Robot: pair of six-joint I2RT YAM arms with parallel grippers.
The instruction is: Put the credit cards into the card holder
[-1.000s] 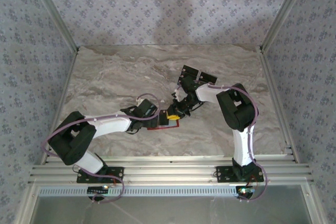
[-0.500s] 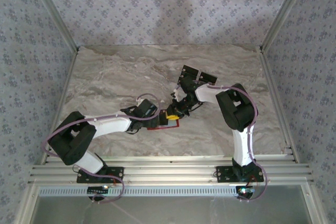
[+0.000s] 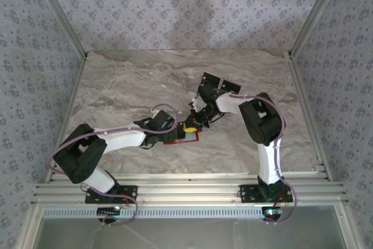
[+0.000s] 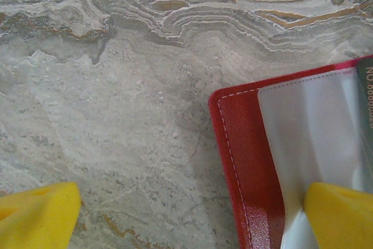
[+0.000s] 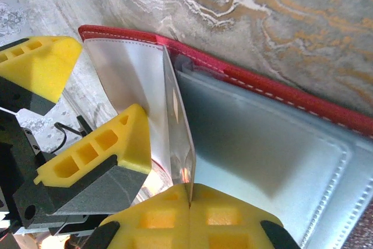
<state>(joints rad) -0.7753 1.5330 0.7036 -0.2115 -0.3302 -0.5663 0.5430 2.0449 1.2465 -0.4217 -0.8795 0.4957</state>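
Near the middle of the marble table, where the 2 grippers meet, the card holder lies open and flat. It is a red wallet with pale stitching along its rim, a pale grey-blue lining and clear plastic pocket leaves. In the left wrist view a dark card with pale print shows at the frame's right edge, against 1 clear leaf; whether it sits inside the pocket cannot be told.

The left gripper is spread wide. 1 yellow fingertip presses on the clear leaf at the wallet's edge, and the other is over bare marble, well to the side of the wallet.

The right gripper has its 2 yellow pads pressed together on the edge of a clear leaf, which stands up from the lining. In the right wrist view 1 of the left gripper's fingers sits just beside that raised leaf.

Farther back, by the right arm, more credit cards lie dark on the marble, well apart from the wallet.
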